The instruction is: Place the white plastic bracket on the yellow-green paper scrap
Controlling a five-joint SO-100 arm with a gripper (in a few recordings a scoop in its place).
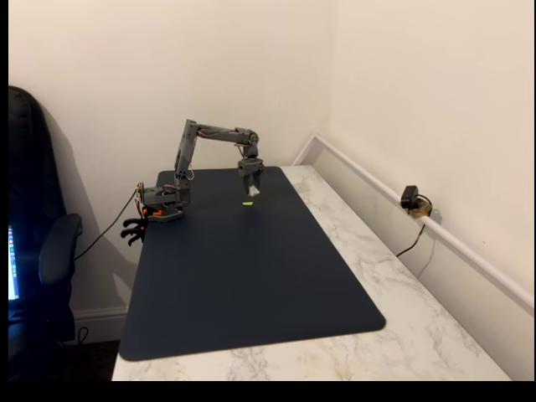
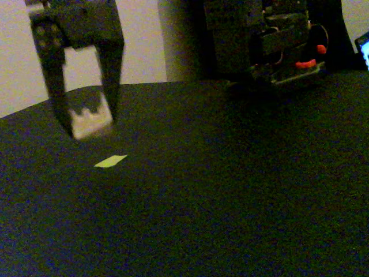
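I'm holding the bracket (image 2: 89, 121) clamped between the pincer (image 1: 252, 190) tips, hanging above the mat (image 1: 251, 276) and not touching it. The scrap (image 2: 110, 161) is lying flat on the mat just below the bracket and slightly toward the camera in the low fixed view. I'm keeping the pincer pointing straight down, I think, so the bracket can drop squarely onto the scrap. The tabletop (image 1: 402, 276) is carrying the mat.
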